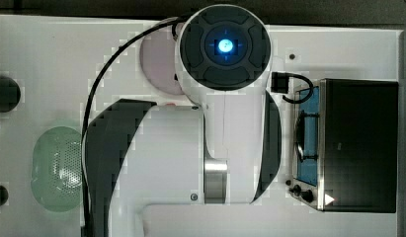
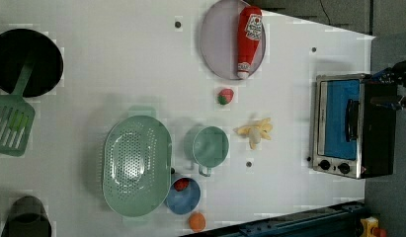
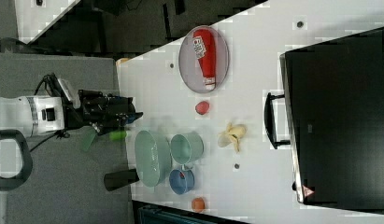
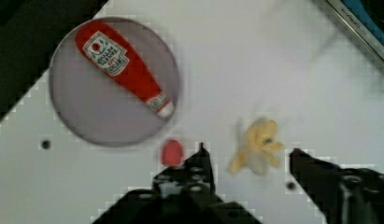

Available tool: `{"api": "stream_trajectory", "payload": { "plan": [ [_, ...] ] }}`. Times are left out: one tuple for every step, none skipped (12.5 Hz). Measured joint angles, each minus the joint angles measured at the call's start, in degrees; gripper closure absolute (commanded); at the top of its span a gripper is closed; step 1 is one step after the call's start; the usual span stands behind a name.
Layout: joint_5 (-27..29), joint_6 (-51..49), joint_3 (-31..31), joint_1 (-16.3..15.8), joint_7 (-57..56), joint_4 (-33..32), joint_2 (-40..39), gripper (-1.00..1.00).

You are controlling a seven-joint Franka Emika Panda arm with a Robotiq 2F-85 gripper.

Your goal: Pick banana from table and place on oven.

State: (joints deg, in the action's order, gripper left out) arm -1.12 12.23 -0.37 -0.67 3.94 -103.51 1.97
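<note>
Nothing of the task is done yet: the banana (image 4: 258,147) lies on the white worktop (image 2: 116,74), untouched, and the whole pick, carry and placing on the oven (image 3: 339,121) remain. The pincer (image 4: 248,161) hangs high above the worktop with its jaws standing wide and empty, and in the wrist view the banana sits right between the two fingertips, so the aim looks close to set for a straight descent.

Nearest the pincer's line, just beside one finger (image 4: 199,161), is a small red strawberry-like toy (image 4: 172,152), though it is too blurred to name surely. The plate (image 4: 87,112) with the ketchup bottle (image 4: 124,65) lies farther off on that same side. Toward the oven the worktop is bare, leaving open room for the carry; the oven's flat black top looks broad and free.
</note>
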Motion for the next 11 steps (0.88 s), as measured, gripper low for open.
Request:
{"api": "stream_trajectory", "payload": {
  "plan": [
    [-0.1, -2.4, 0.1, 0.4, 0.9, -7.4, 6.0, -0.59],
    [0.0, -5.3, -0.3, 0.5, 1.2, -13.5, 12.5, -0.81],
    [0.5, -5.9, -1.2, 0.3, 1.2, -18.2, 18.5, -0.99],
    [0.5, -6.4, -2.0, 0.5, 1.2, -21.3, 23.7, -1.00],
    [0.2, -6.5, -2.3, 1.0, 1.4, -22.2, 27.3, -1.00],
    [1.0, -5.1, -2.5, 1.4, 2.1, -21.7, 28.9, -1.00],
    [1.6, -3.1, -2.4, 1.5, 2.6, -20.9, 29.1, -1.00],
    [1.4, -1.0, -2.2, 1.3, 3.0, -20.4, 28.3, -1.00],
    [0.9, 0.7, -1.7, 1.2, 3.3, -20.6, 26.8, -1.00],
    [1.1, 3.2, -1.0, 1.2, 3.4, -21.4, 24.4, -1.00],
    [1.7, 7.4, -0.5, 1.1, 3.5, -23.4, 21.7, -1.00]
  ]
}}
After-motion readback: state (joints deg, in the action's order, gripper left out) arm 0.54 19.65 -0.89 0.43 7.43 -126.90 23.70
